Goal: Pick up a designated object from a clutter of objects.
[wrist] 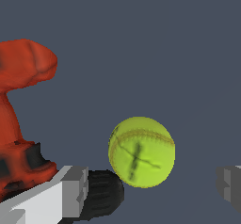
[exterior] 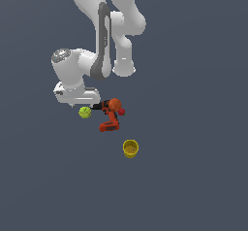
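The yellow-green tennis ball [exterior: 85,112] lies on the dark floor, just to the exterior view's left of the orange-red and black power drill [exterior: 110,114]. My gripper [exterior: 82,104] hangs low right over the ball; in the exterior view the white hand hides its fingers. In the wrist view the gripper [wrist: 151,183] is open, with the ball [wrist: 141,151] between its two grey fingers [wrist: 70,190], nearer one of them and touching neither. The drill [wrist: 21,100] lies close beside that finger, and its black end [wrist: 101,192] lies next to the ball. The yellow cup [exterior: 130,148] stands apart.
The white arm [exterior: 104,36] rises above the clutter in the exterior view. The dark grey floor [exterior: 193,176] stretches around the three objects.
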`<action>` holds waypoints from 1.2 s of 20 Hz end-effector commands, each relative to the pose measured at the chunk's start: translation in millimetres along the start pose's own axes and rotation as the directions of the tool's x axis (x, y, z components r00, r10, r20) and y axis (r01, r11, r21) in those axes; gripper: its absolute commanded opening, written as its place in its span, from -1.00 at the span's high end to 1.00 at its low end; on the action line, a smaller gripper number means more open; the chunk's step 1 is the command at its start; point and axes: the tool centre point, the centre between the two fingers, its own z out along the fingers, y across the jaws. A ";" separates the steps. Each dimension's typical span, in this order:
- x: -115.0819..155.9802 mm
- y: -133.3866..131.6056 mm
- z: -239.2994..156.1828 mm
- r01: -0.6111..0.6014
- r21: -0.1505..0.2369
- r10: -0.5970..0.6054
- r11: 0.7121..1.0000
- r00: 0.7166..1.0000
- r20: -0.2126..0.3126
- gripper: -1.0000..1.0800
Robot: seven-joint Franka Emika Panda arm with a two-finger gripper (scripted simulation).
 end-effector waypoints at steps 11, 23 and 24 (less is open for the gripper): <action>-1.8 0.5 39.4 0.000 -0.001 0.000 1.000 1.000 0.000 -0.92; -1.8 0.4 48.7 0.001 -0.001 -0.001 1.000 1.000 0.000 1.00; -1.8 0.4 48.7 0.001 -0.001 -0.001 1.000 1.000 0.000 1.00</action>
